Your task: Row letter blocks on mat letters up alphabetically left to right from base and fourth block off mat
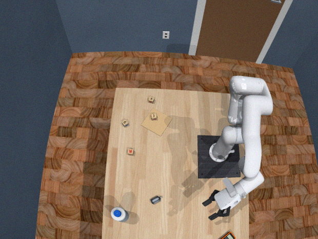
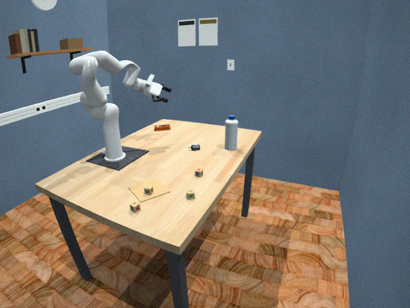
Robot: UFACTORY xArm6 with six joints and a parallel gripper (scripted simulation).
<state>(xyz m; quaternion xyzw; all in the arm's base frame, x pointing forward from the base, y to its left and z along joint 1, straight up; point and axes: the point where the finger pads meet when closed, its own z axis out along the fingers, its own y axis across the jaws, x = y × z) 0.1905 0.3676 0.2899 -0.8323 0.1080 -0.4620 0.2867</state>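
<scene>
A tan square mat [image 1: 156, 121] [image 2: 153, 192] lies on the wooden table. One wooden block [image 1: 154, 116] [image 2: 148, 190] sits on the mat near its far corner. A second block [image 1: 151, 99] [image 2: 134, 207] stands off the mat beyond it. A block with a green letter [image 1: 125, 122] [image 2: 190, 194] stands left of the mat. A block with a red R [image 1: 130, 151] [image 2: 198, 172] stands nearer the table's middle left. My gripper [image 1: 213, 208] [image 2: 165, 94] is open and empty, high in the air, far from all the blocks.
A white bottle with a blue cap [image 1: 118, 213] [image 2: 231, 132] stands near a table corner. A small dark object [image 1: 155, 199] [image 2: 195, 147] lies near it. An orange device [image 1: 227, 235] [image 2: 162, 127] lies at the table edge. The arm's black base plate [image 1: 218, 160] is close by.
</scene>
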